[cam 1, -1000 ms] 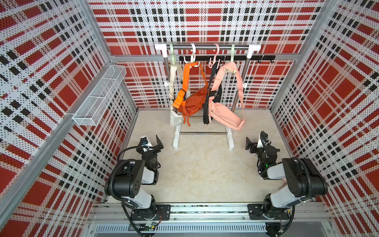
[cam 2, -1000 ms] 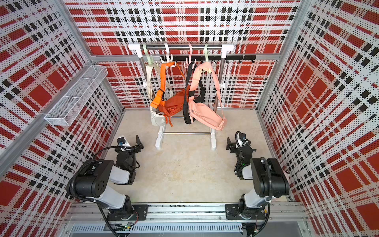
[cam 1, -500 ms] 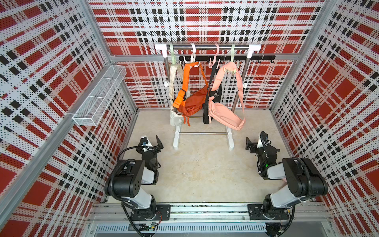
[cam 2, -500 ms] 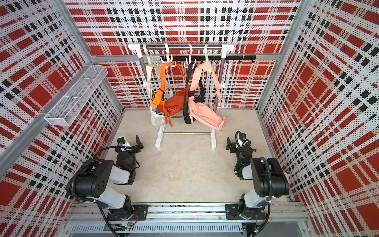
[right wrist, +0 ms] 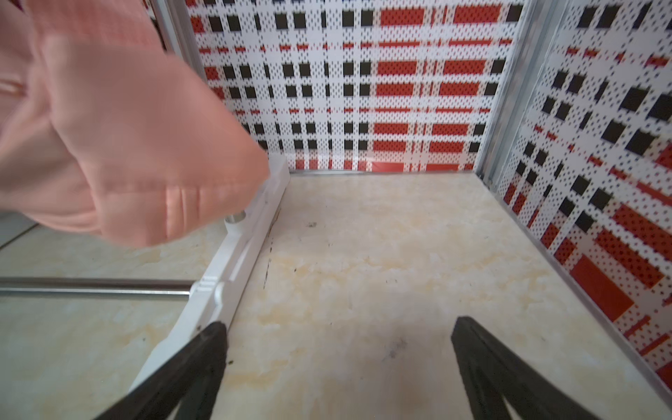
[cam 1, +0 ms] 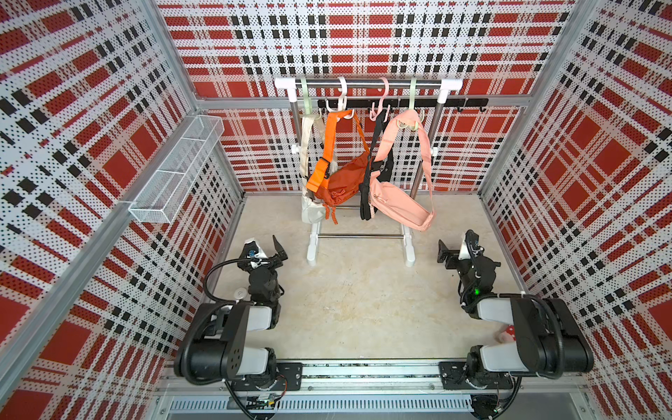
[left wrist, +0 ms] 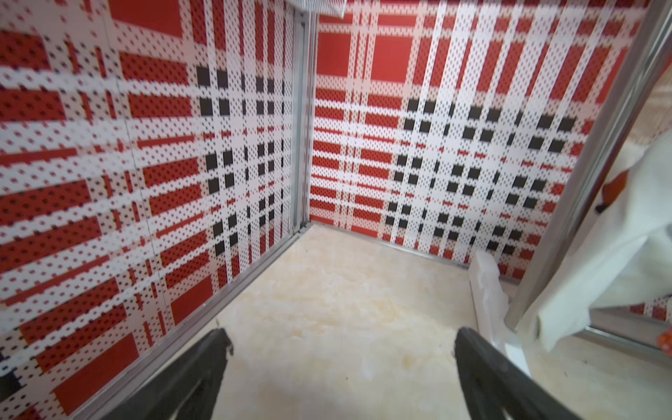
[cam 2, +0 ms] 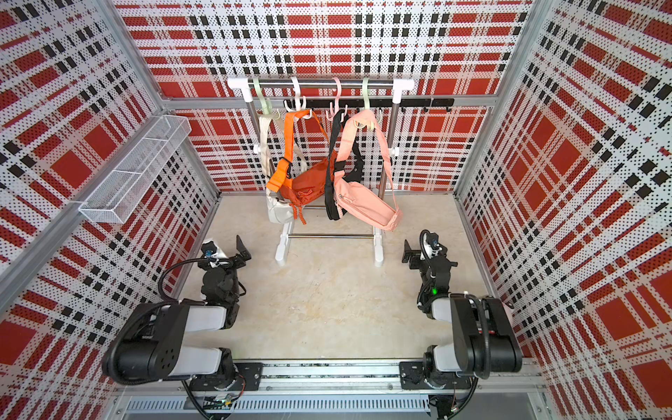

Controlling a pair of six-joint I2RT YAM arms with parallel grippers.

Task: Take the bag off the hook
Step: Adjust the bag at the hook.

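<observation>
Entry: left gripper (left wrist: 340,345) and right gripper (right wrist: 338,338), both wide, empty, well above floor. Pink bag (cam 1: 398,209) above, ahead of right gripper, inboard; strap on green hook (cam 1: 412,103).

Risks I expect:
- strap snags hook tip
- black bag (cam 1: 366,203) drags along
- rack (cam 1: 363,83) tips

The floor (cam 1: 349,302) before the rack (cam 1: 410,252) lies open; bags (cam 1: 342,182) crowd its bar (cam 1: 363,83).

No readable text, label, brand, number or sign to be made out in any view.
</observation>
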